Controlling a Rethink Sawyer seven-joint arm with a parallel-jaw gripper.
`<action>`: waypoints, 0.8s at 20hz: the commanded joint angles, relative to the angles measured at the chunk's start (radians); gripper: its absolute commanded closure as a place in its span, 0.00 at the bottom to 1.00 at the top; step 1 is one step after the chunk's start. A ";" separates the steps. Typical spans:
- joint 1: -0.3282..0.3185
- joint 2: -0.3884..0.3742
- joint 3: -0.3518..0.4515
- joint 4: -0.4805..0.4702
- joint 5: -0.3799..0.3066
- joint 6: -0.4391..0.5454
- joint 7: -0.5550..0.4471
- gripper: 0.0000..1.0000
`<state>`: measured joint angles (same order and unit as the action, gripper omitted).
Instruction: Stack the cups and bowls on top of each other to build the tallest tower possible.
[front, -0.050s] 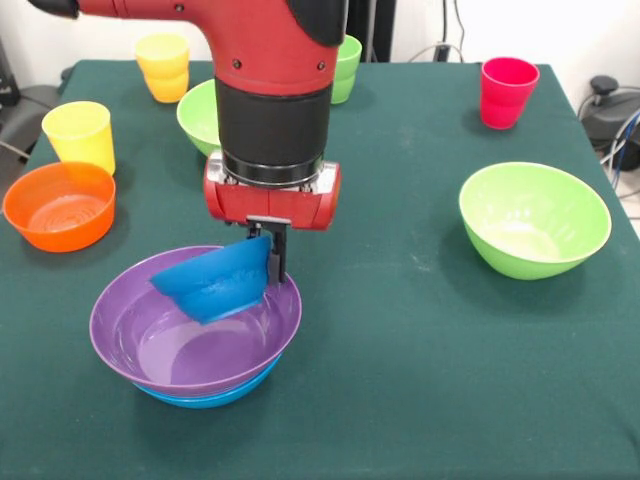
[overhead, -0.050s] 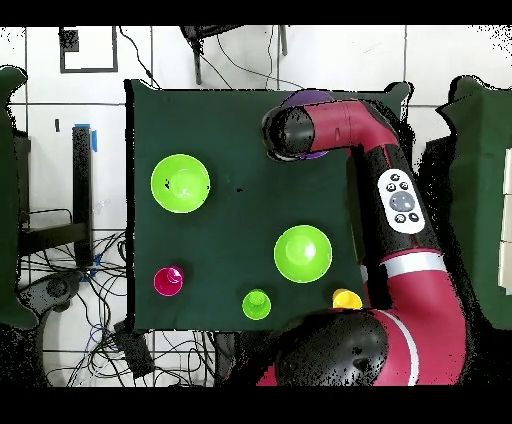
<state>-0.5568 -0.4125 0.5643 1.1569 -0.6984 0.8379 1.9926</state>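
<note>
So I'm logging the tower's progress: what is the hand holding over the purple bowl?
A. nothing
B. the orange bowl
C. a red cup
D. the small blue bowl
D: the hand grips the tilted small blue bowl by its rim, above the purple bowl.

You had the small blue bowl (front, -0.050s: 215, 280) tilted over the purple bowl (front, -0.050s: 190, 345), nested in the large blue bowl (front, -0.050s: 215, 393); other bowls and cups lay scattered.
</note>
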 joint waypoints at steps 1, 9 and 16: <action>0.022 0.029 0.028 -0.051 -0.071 0.015 -0.329 1.00; 0.025 0.026 0.030 -0.056 -0.067 0.024 -0.333 1.00; 0.019 0.021 0.035 -0.060 -0.062 0.038 -0.346 1.00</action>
<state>-0.5568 -0.3906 0.5645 1.1363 -0.7073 0.8379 1.9926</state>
